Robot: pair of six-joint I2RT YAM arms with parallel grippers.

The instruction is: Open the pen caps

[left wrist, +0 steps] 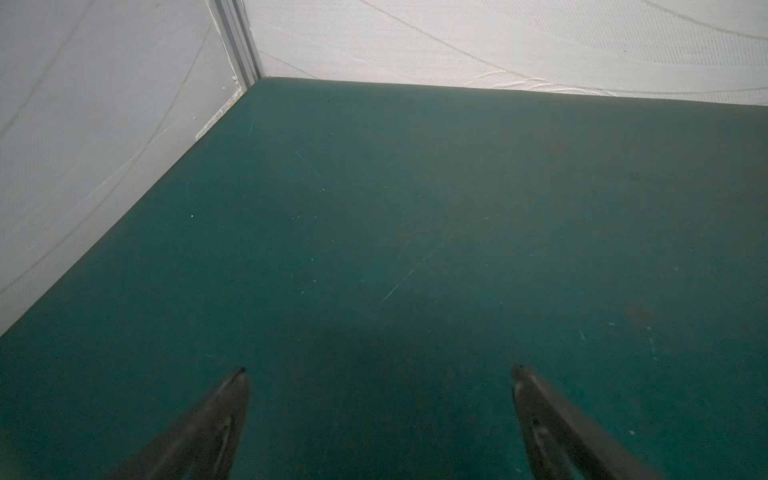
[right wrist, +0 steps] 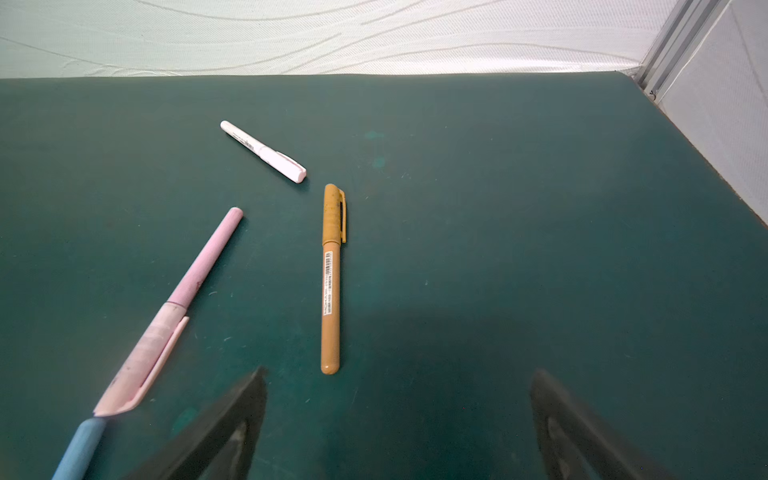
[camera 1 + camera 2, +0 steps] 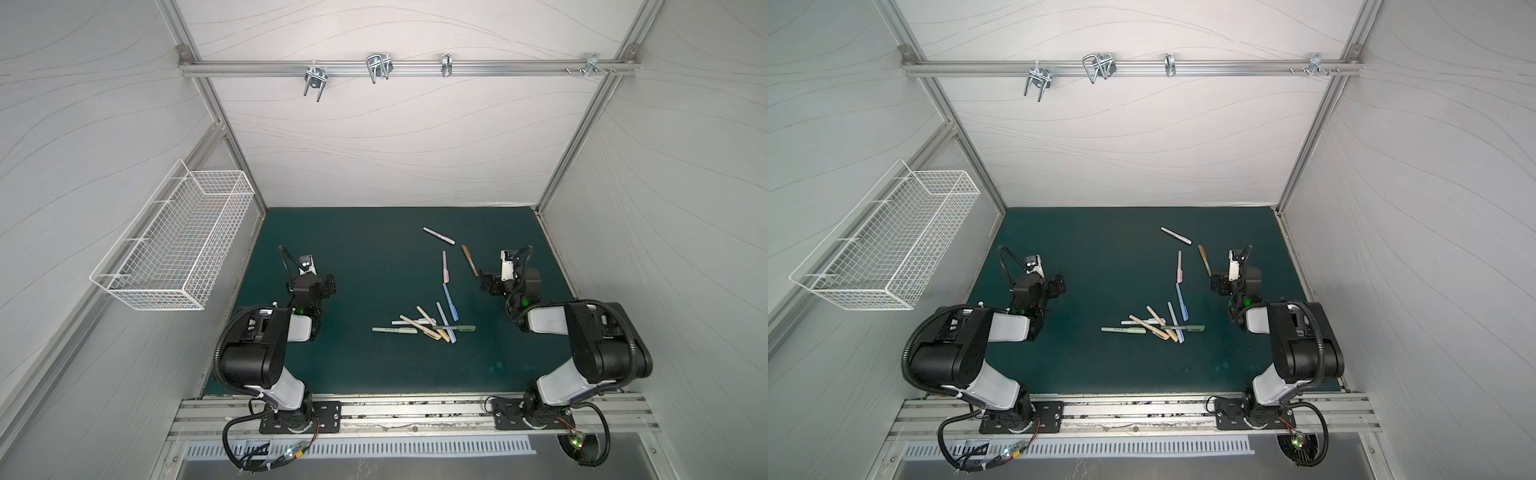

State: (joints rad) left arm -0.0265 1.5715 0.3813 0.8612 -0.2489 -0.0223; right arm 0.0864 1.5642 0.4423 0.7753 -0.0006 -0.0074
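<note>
both pincers are released and empty. the left pincer (image 1: 379,370) hangs over bare tabletop (image 1: 415,187), well apart from the pens (image 3: 1181,305). the right pincer (image 2: 401,372) hovers just beside the tan pen (image 2: 330,299). every cap looks on. the tan pen, the white pen (image 2: 262,150), the pink pen (image 2: 199,270) and the blue pen (image 2: 79,451) lie singly near the right pincer, pink and blue end to end. the rest lie crossed in a pile (image 3: 432,325) at mid-tabletop.

what could go wrong, as i judge it:

- these pens are thin and lie flat, so a pincer closing from above may scrape the tabletop or roll the pen aside.
- a grip across the seam of the tan cap (image 2: 332,214) would clamp cap to pen, and no pull would part them.
- one pincer pulling alone would only drag the pen, and the left pincer has far to come.
- a cap that lets go suddenly could fly off the tabletop.
- in the pile, one grab may catch two pens or scatter the rest.
</note>
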